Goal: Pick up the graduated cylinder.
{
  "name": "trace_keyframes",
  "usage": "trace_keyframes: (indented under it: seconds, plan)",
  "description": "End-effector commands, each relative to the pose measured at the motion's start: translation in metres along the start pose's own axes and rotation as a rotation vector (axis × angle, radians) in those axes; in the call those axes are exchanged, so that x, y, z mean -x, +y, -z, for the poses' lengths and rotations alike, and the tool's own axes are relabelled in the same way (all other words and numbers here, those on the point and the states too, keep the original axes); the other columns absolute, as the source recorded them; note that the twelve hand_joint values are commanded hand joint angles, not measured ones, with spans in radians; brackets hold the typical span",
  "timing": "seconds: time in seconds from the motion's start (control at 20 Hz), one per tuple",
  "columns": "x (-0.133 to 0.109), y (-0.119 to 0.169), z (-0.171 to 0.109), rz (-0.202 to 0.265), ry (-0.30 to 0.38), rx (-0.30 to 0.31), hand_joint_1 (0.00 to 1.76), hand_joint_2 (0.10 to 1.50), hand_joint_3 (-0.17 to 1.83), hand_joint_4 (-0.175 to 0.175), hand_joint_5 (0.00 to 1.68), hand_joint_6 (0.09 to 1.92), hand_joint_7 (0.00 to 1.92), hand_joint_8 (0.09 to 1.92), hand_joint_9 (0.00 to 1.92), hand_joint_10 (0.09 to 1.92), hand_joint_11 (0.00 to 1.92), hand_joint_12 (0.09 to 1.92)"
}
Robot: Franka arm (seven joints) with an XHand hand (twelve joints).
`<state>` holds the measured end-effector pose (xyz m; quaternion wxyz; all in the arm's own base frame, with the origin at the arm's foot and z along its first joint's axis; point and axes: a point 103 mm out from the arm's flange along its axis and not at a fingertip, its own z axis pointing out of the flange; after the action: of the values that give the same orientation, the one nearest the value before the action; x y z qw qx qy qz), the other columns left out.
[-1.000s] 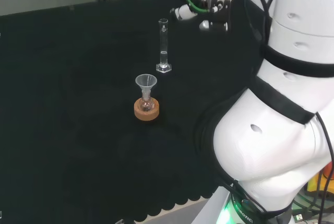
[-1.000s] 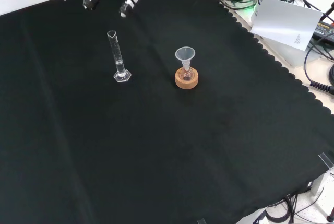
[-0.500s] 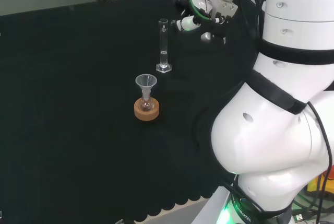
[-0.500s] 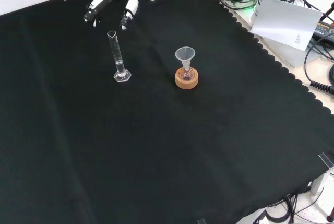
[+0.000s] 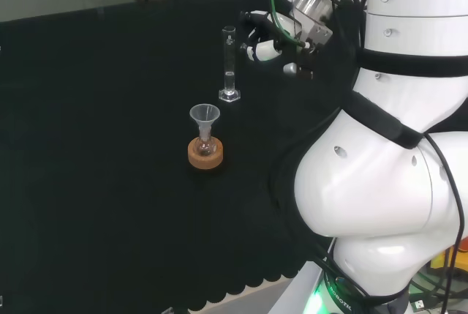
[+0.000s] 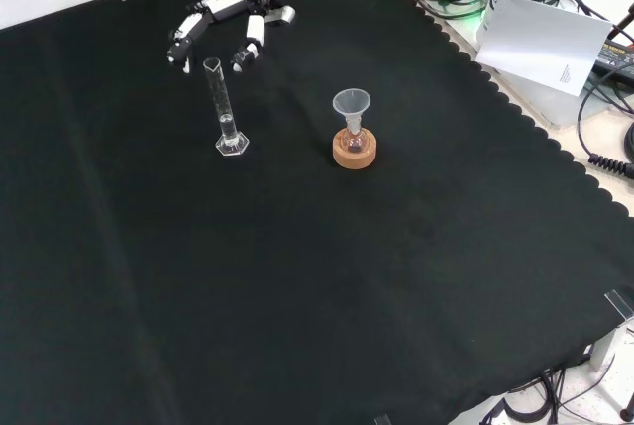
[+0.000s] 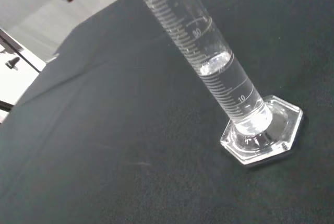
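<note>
The graduated cylinder (image 6: 226,110) is standing upright on its hexagonal foot on the black cloth (image 6: 297,276), and everything else is best placed from it. In the front view the hand (image 6: 220,21) is hanging just behind the cylinder's top, its fingers (image 6: 181,44) spread and only slightly bent, reaching down on either side of the rim without touching the glass; it is holding nothing. To the right of the cylinder in that view, a small flask with a clear funnel (image 6: 351,104) in its neck is sitting in a cork ring (image 6: 354,153), apart from the cylinder. In the head view the cylinder (image 5: 229,64) is standing beyond the funnel (image 5: 205,116) and cork ring (image 5: 205,154), with the hand (image 5: 272,34) just to the cylinder's right, near its upper part. In the wrist view the cylinder (image 7: 219,72) is showing clear liquid filling its lower part, with printed graduations running up the tube.
</note>
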<state>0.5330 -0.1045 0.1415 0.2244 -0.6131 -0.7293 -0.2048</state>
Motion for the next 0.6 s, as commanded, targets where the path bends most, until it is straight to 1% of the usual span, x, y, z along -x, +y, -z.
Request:
trace_keyframes:
  seconds: [0.05, 0.1, 0.3, 0.6]
  plan:
    - [0.006, 0.005, -0.017, 0.092, 0.111, 0.045, 0.92, 0.69, 0.66, -0.049, 0.45, 0.09, 0.34, 0.65, 0.63, 0.55, 0.4, 1.31]
    - [0.007, 0.005, -0.019, 0.104, 0.116, 0.034, 0.92, 0.69, 0.66, -0.048, 0.46, 0.09, 0.35, 0.65, 0.63, 0.55, 0.41, 1.32]
    - [0.012, 0.005, -0.028, 0.125, 0.145, 0.004, 0.91, 0.68, 0.67, -0.047, 0.48, 0.09, 0.37, 0.65, 0.65, 0.55, 0.42, 1.31]
    - [0.011, 0.011, -0.041, 0.159, 0.18, 0.003, 0.91, 0.66, 0.68, -0.048, 0.49, 0.09, 0.37, 0.64, 0.66, 0.54, 0.43, 1.3]
